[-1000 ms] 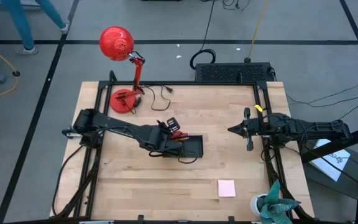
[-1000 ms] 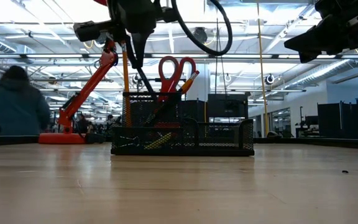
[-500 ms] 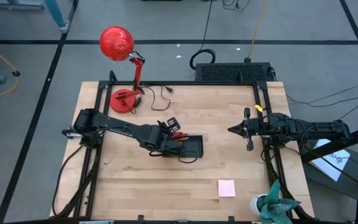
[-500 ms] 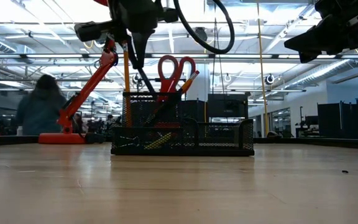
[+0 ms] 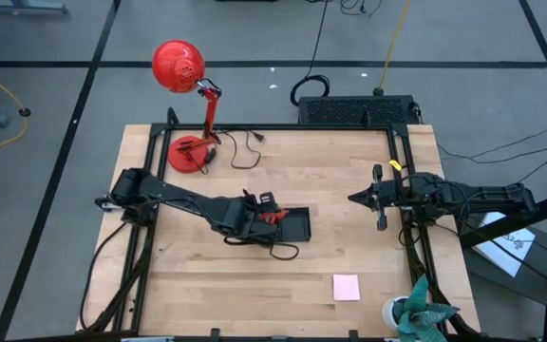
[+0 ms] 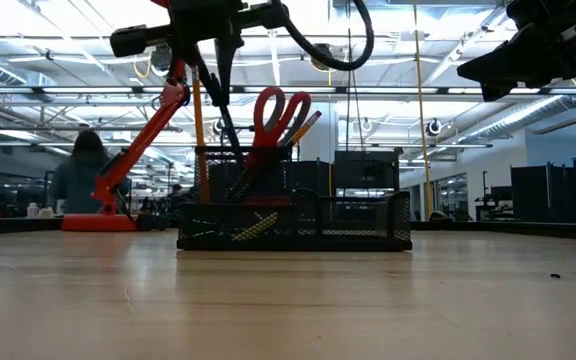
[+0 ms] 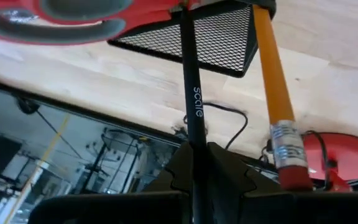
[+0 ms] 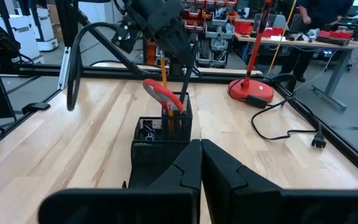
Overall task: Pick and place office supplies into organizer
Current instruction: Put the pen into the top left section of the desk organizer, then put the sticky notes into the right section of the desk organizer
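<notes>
The black mesh organizer [image 5: 291,225] stands mid-table, also in the low view [image 6: 293,215] and the right wrist view [image 8: 163,134]. Its tall cup holds the red-handled scissors [image 6: 273,112] and an orange pencil [image 7: 272,81], both sticking up. My left gripper [image 7: 194,152] hangs above the cup [image 5: 254,204], shut on a black pen [image 7: 191,81]. A pink sticky-note pad [image 5: 347,287] lies flat near the table's front right. My right gripper [image 5: 354,198] waits shut at the right, pointing level at the organizer [image 8: 201,149]. My left gripper pinches the black pen's upper end [image 7: 196,140] between its two fingers, slanting down from above on the table's left side. The pen runs on along the fingers' line, and its lower end [image 6: 236,145] reaches down into the organizer's tall mesh cup beside the scissors.
A red desk lamp [image 5: 190,114] stands at the table's far left with its cord [image 5: 245,142] trailing on the wood. A larger black box [image 5: 357,110] sits beyond the far edge. A green and white object [image 5: 416,313] is at the front right corner. People move in the room behind.
My left gripper has rolled about the line it points along, still shut on the pen, and shifted slightly. The pen stays in the tall cup, and the scissors and pencil have leaned over a little.
</notes>
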Motion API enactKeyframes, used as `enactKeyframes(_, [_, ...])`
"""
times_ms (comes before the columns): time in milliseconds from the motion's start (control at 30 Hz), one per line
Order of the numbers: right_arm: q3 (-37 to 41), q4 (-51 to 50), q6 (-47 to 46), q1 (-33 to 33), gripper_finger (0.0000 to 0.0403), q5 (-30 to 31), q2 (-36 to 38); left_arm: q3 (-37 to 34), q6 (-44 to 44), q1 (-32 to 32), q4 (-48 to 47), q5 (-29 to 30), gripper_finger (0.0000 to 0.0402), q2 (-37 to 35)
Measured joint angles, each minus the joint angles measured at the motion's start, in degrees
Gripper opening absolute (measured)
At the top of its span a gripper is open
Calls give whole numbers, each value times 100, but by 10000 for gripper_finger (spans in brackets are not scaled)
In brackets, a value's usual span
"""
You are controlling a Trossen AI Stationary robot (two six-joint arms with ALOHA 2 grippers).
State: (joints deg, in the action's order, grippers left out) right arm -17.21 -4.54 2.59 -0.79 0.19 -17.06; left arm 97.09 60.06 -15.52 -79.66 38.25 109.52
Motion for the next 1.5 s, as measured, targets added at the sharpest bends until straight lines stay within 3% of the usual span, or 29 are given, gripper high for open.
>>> enactKeyframes(233, [0, 2, -41, 1, 0, -2, 0, 17, 702, 12, -75, -500, 31, 347])
enactKeyframes(433, [0, 2, -43, -1, 0, -14, -2, -23, 1208, 32, 97, -279, 29, 769])
enactKeyframes(867, [0, 2, -66, 1, 0, -22, -2, -5, 893, 51, -4, 124, 39, 765])
enactKeyframes(1300, [0, 2, -59, 1, 0, -22, -2, -1, 118, 38, 187, 241, 194, 602])
enactKeyframes(1500, [0, 0, -78, 1, 0, -24, -2, -1, -248, 28, 178, 760, 253, 596])
